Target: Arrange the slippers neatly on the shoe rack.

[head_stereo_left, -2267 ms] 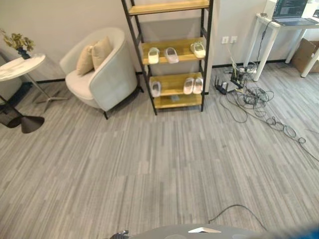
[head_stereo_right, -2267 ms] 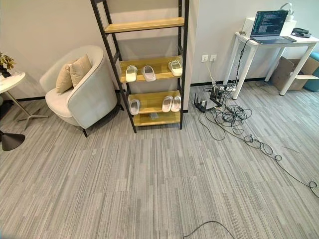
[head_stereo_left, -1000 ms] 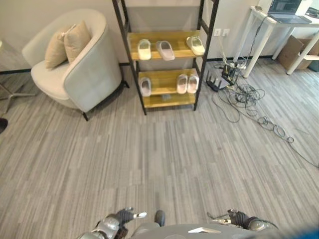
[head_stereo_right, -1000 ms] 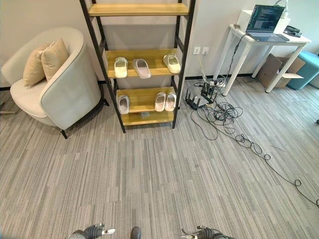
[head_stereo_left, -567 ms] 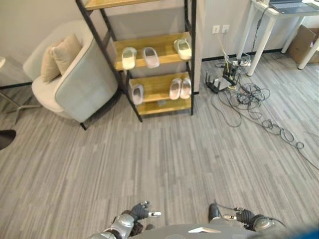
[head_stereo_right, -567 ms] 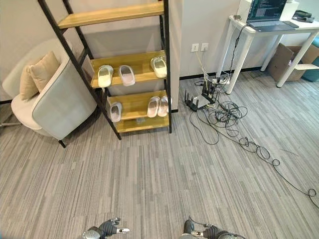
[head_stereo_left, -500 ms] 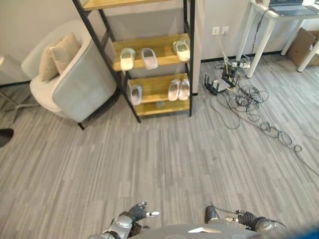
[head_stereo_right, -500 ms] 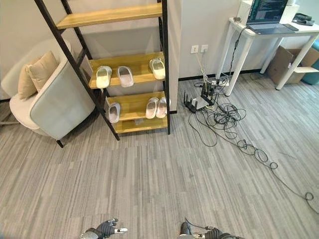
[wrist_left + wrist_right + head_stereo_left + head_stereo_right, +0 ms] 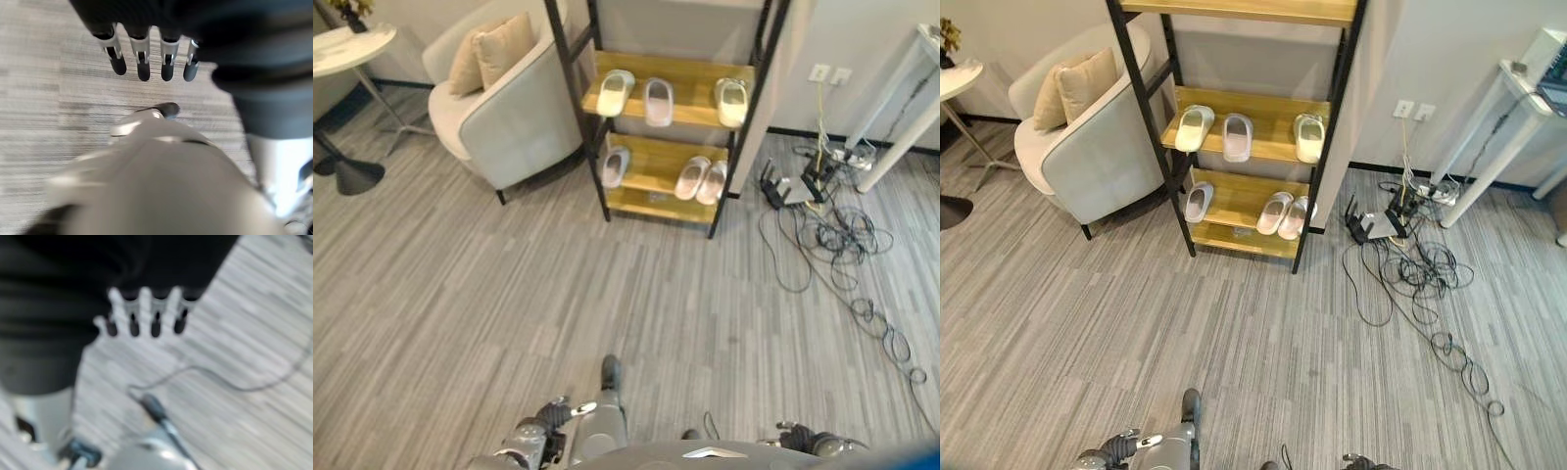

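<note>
The shoe rack stands against the far wall, its top cut off by the frame edge. On its middle shelf sit three slippers: a pale green one on the left, a pinkish one beside it, and another pale one well apart at the right end. On the lower shelf, a lone slipper lies at the left and a pair rests side by side to the right, tilted a little. Something small and dark lies on the bottom board, too small to make out.

Down at the lower edge, the left hand is in plain view, with part of its forearm; its own wrist view shows the fingers hanging straight and relaxed, holding nothing. The right hand barely clears the bottom edge, and its fingers, blurred, also hang loose and empty over the floor.

Compared with half a second ago, the whole picture has swung: the rack now sits nearer centre, and the armchair with its cushions has shifted to the right. The slippers lie as they did.
</note>
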